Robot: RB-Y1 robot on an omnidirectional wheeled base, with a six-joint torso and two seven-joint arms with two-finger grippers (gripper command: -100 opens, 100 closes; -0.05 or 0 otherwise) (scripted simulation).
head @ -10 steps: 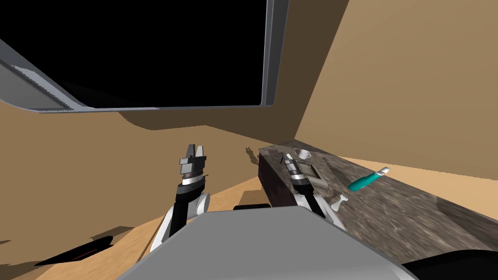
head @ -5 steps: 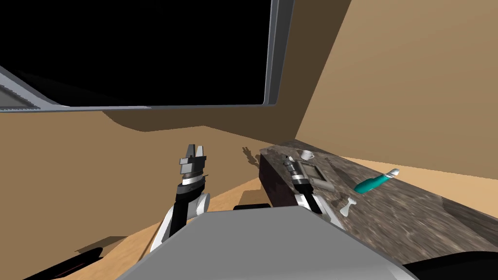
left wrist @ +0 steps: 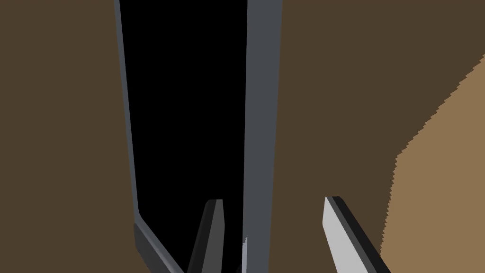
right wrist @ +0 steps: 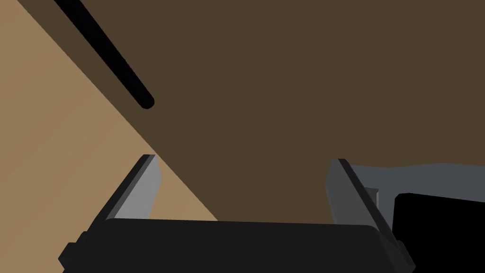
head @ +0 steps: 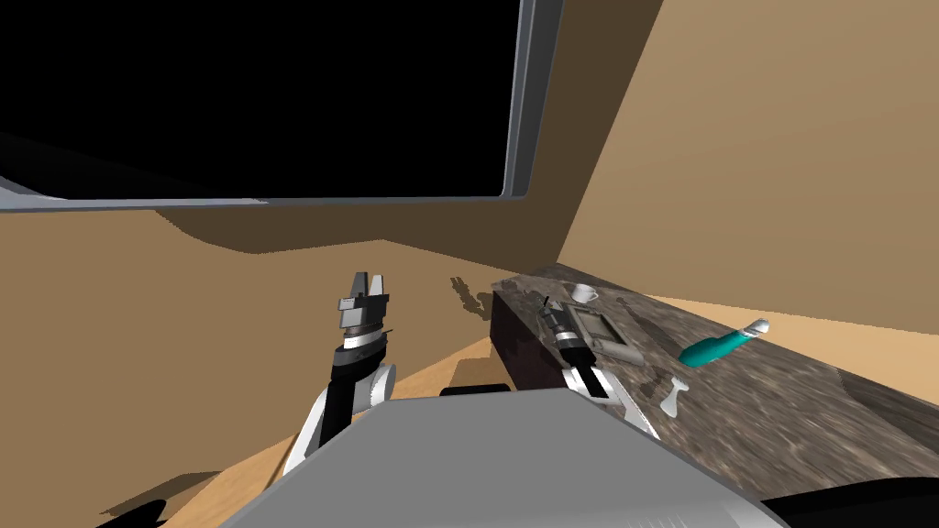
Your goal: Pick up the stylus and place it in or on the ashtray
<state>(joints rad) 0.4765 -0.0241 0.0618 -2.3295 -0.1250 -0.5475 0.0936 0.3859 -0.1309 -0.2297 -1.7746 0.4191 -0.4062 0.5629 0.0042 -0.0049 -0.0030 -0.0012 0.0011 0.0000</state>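
The teal, white-tipped stylus (head: 722,346) lies on the dark mottled stone counter (head: 761,417), to the right of the square grey ashtray (head: 596,327) and apart from it. The right gripper (head: 545,302) hovers by the ashtray's left edge, fingers spread and empty. The left gripper (head: 368,283) is raised left of the counter, fingers spread.

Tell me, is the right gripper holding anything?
No, the right gripper stands wide open, with nothing held in the gap.
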